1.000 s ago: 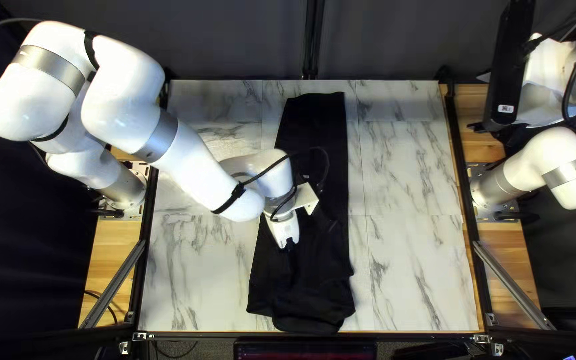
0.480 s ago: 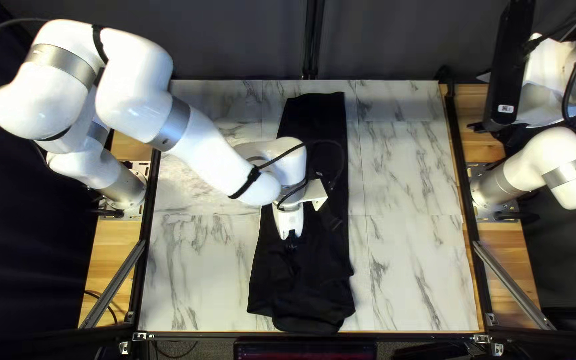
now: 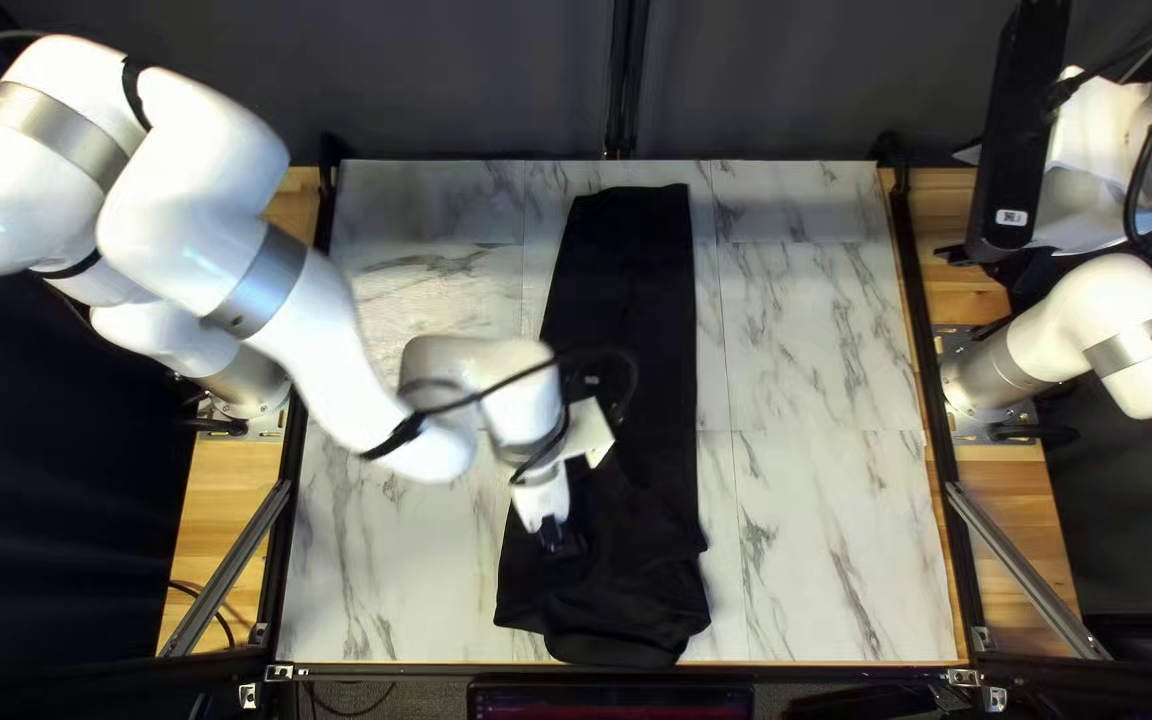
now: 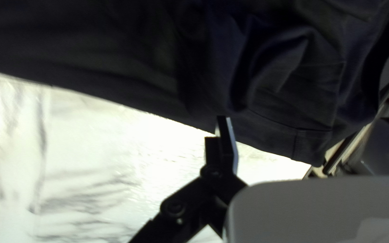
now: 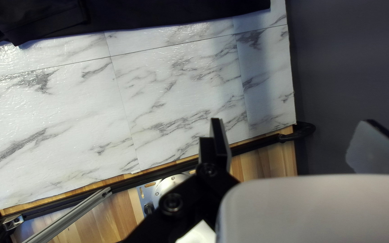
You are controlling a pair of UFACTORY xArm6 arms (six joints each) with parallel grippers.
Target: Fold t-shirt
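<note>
The shirt (image 3: 623, 307) lay at the table's (image 3: 823, 534) middle, a long strip, sides apparently folded in, dark cloth obscuring the layers; end-to-end folding was left. Left gripper (image 3: 552, 536) and right gripper (image 5: 292, 128) jaws stood wide.

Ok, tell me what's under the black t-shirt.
The marble-patterned tabletop shows along both long sides of the t-shirt, which lies on it. Whatever is directly beneath the cloth is covered, so I can't see whether anything else is there.
</note>
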